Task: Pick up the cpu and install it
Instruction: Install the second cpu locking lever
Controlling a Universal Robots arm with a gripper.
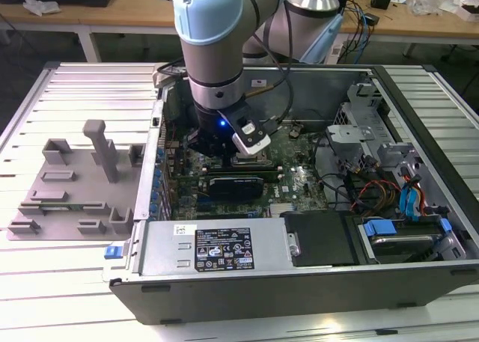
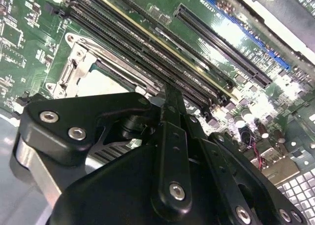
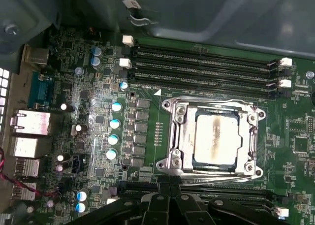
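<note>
Gripper [image 2: 170, 94] linkage is looming nearest in the second wrist view, its fingers appearing to be drawn together with nothing between them, though I cannot tell for certain. Just beyond, the cpu [image 3: 217, 140] is lying flat inside the socket frame [image 3: 173, 136] on the motherboard [image 3: 98, 136]. Its pale silver top is showing a faint brownish smear. Any downward nudge now is risking shifting the chip off true and bending contacts beneath it.

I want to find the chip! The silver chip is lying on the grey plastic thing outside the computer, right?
No. The chip is lying inside the computer, in the metal-framed socket on the green board, as the first wrist view shows. It is not on the grey fixture.
</note>
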